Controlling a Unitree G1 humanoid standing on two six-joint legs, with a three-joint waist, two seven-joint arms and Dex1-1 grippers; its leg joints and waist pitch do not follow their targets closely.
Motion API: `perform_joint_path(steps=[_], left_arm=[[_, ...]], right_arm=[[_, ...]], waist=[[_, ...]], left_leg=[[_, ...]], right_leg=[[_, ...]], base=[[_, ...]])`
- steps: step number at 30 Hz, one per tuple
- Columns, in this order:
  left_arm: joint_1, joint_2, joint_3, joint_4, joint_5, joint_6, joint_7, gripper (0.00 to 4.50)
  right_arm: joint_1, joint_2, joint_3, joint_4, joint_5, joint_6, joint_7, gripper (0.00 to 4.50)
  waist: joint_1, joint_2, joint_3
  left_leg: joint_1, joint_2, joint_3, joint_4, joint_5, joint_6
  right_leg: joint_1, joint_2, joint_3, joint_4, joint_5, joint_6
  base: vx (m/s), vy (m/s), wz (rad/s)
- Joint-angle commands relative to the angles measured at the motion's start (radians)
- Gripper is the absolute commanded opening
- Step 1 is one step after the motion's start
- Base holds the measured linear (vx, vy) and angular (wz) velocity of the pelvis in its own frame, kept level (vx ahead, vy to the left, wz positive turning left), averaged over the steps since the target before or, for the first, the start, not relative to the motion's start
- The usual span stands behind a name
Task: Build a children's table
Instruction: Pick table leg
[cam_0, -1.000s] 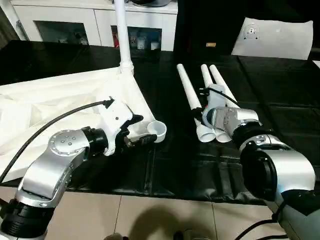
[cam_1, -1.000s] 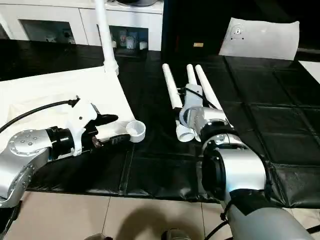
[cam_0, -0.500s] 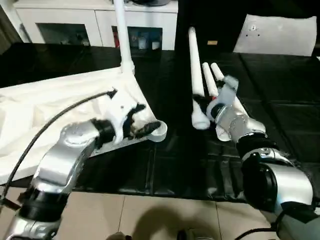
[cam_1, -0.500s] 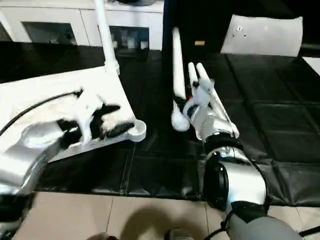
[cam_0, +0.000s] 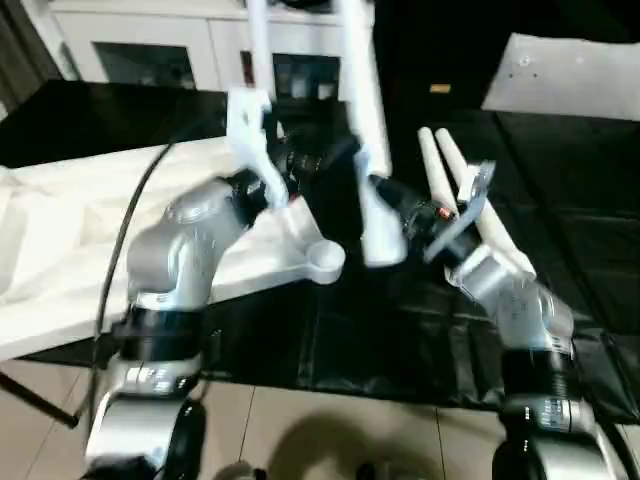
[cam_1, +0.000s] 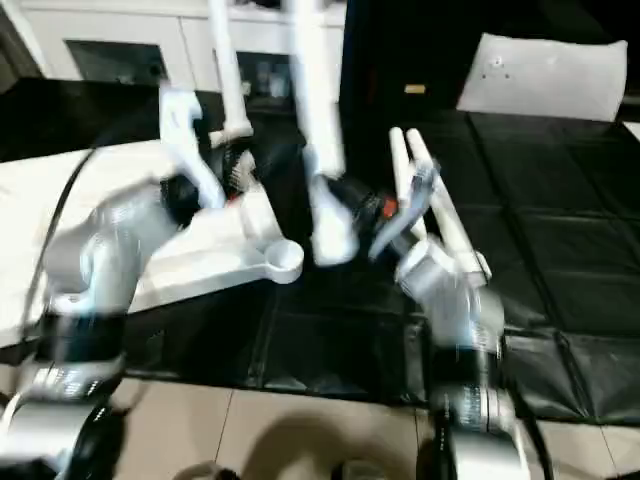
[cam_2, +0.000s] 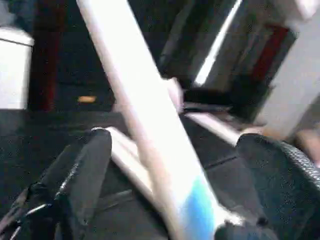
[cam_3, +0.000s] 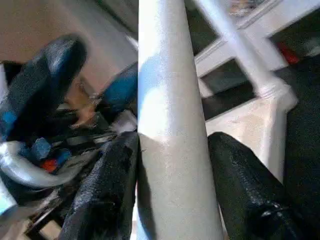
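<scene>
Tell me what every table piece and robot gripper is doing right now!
Tabletop: upside down.
Fitted leg: standing up, plugged into the tabletop.
Near corner socket: empty.
Held leg: upright, lifted.
Two spare legs: lying flat.
Right gripper: jaws shut on the held leg.
Left gripper: jaws open around the held leg.

White leg (cam_3: 172, 150) between black fingers (cam_3: 107, 195)
</scene>
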Motion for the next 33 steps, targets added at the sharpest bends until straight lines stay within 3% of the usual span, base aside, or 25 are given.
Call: perform_joint_path(steps=[1, 4, 7, 11, 17, 21, 25, 26, 33], left_arm=[[-0.020, -0.020, 0.037, 0.024, -0.053, 0.046, 0.022, 4.48], [-0.038, -0.046, 0.067, 0.035, -0.090, 0.073, 0.035, 4.50], [-0.048, -0.063, 0.087, 0.025, -0.160, 0.121, 0.023, 4.50], [-0.039, -0.067, 0.091, 0.010, -0.188, 0.129, 0.016, 4.29], [-0.022, -0.068, 0.093, -0.016, -0.191, 0.129, 0.031, 4.07], [-0.001, -0.078, 0.099, -0.030, -0.187, 0.111, 0.074, 4.07], [0.009, -0.083, 0.099, -0.032, -0.180, 0.098, 0.091, 4.07], [0.019, -0.085, 0.091, -0.032, -0.162, 0.085, 0.102, 4.07], [0.029, -0.099, 0.099, -0.045, -0.177, 0.082, 0.132, 4.07]], right_arm=[[0.016, 0.004, 0.024, -0.090, 0.042, 0.031, 0.026, 1.81], [0.038, 0.002, 0.037, -0.135, 0.059, 0.056, 0.024, 1.81], [0.060, -0.003, 0.051, -0.184, 0.085, 0.082, 0.018, 1.81], [0.067, -0.001, 0.055, -0.199, 0.083, 0.083, 0.005, 1.81], [0.058, -0.001, 0.088, -0.199, -0.022, -0.021, -0.053, 1.81], [0.051, 0.004, 0.135, -0.213, -0.107, -0.108, -0.093, 1.81], [0.052, 0.004, 0.165, -0.223, -0.140, -0.135, -0.103, 1.81], [0.058, 0.000, 0.202, -0.233, -0.190, -0.175, -0.111, 1.81], [0.068, -0.009, 0.264, -0.240, -0.272, -0.245, -0.127, 1.81]], waist=[[0.006, -0.001, -0.084], [0.006, -0.002, -0.084], [0.008, 0.001, -0.083], [0.010, -0.001, -0.086], [0.012, 0.000, -0.091], [0.012, -0.002, -0.088], [0.011, -0.004, -0.086], [0.011, -0.004, -0.086], [0.008, -0.003, -0.087]], left_leg=[[0.004, 0.015, -0.001, -0.064, -0.140, 0.038], [0.001, 0.015, -0.004, -0.066, -0.129, 0.036], [0.003, 0.016, -0.005, -0.067, -0.137, 0.029], [0.001, 0.020, -0.006, -0.069, -0.113, 0.035], [-0.002, 0.026, -0.004, -0.065, -0.052, 0.051], [-0.004, 0.027, -0.004, -0.066, -0.065, 0.047], [-0.004, 0.027, -0.004, -0.068, -0.086, 0.039], [-0.003, 0.027, -0.005, -0.068, -0.089, 0.040], [-0.005, 0.025, -0.005, -0.067, -0.082, 0.040]], right_leg=[[0.065, -0.054, 0.028, -0.086, -0.232, -0.215], [0.065, -0.053, 0.027, -0.089, -0.249, -0.194], [0.062, -0.054, 0.026, -0.091, -0.264, -0.192], [0.063, -0.056, 0.023, -0.088, -0.220, -0.197], [0.065, -0.062, 0.018, -0.077, -0.104, -0.222], [0.067, -0.064, 0.016, -0.078, -0.125, -0.217], [0.068, -0.065, 0.017, -0.082, -0.156, -0.207], [0.067, -0.064, 0.017, -0.083, -0.166, -0.199], [0.068, -0.063, 0.018, -0.080, -0.146, -0.194]], base=[[0.000, 0.000, 0.00], [0.000, 0.000, 0.00], [0.000, 0.000, 0.00], [0.000, 0.000, 0.00], [0.000, 0.000, 0.00], [0.000, 0.000, 0.00], [0.000, 0.000, 0.00], [0.000, 0.000, 0.00], [0.000, 0.000, 0.00]])
